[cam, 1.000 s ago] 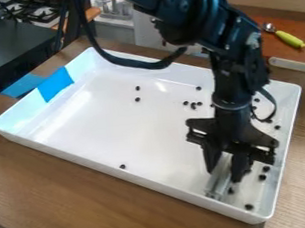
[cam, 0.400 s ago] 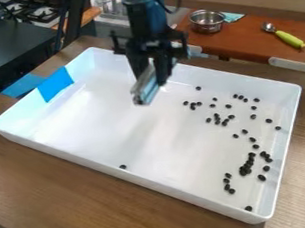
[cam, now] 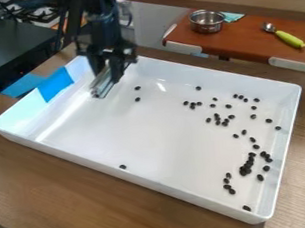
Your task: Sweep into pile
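The gripper hangs over the back left corner of the white tray, shut on a pale, silvery sweeping tool that points down and slightly left. Many small dark beans lie in the tray, mostly in its right half. The densest clump of beans is near the right wall, with looser groups further back. Two beans are just right of the tool, apart from it, and a lone bean sits by the front wall.
Blue tape covers part of the tray's left wall. Behind the tray, a metal pot and a green-handled scoop rest on a reddish-brown surface. A dark counter stands at the back left.
From the tray's front right, the gripper has moved with the tool to the back left, uncovering the clump and the pot. Most beans look unmoved since the last earlier frame.
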Motion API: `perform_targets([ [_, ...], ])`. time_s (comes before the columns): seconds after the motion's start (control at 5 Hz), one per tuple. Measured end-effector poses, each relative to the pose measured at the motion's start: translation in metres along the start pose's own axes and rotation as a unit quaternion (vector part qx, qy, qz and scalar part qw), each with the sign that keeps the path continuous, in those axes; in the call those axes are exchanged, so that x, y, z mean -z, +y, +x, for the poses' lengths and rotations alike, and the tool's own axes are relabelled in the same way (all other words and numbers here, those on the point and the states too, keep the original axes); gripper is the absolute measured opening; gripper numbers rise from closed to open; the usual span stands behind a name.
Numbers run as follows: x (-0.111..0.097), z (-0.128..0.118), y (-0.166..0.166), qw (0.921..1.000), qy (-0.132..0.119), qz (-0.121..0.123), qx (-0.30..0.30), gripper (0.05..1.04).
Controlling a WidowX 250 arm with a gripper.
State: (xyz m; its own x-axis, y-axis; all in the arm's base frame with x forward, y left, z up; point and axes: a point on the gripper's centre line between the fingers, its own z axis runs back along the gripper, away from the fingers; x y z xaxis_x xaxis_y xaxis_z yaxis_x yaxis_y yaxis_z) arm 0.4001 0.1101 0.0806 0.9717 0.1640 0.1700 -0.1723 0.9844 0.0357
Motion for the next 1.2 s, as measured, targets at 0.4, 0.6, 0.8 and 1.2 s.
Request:
perform_targets([
  [0.4, 0.032, 0.016, 0.042, 0.998, -0.016, 0.045, 0.041, 0.384],
  [0.6, 0.034, 0.009, 0.043, 0.9972, 0.005, 0.047, 0.058, 0.384],
  [0.8, 0.037, 0.004, 0.032, 0.9963, 0.018, 0.048, 0.069, 0.384],
  [1.2, 0.036, 0.003, -0.019, 0.9955, 0.038, 0.039, 0.077, 0.384],
])
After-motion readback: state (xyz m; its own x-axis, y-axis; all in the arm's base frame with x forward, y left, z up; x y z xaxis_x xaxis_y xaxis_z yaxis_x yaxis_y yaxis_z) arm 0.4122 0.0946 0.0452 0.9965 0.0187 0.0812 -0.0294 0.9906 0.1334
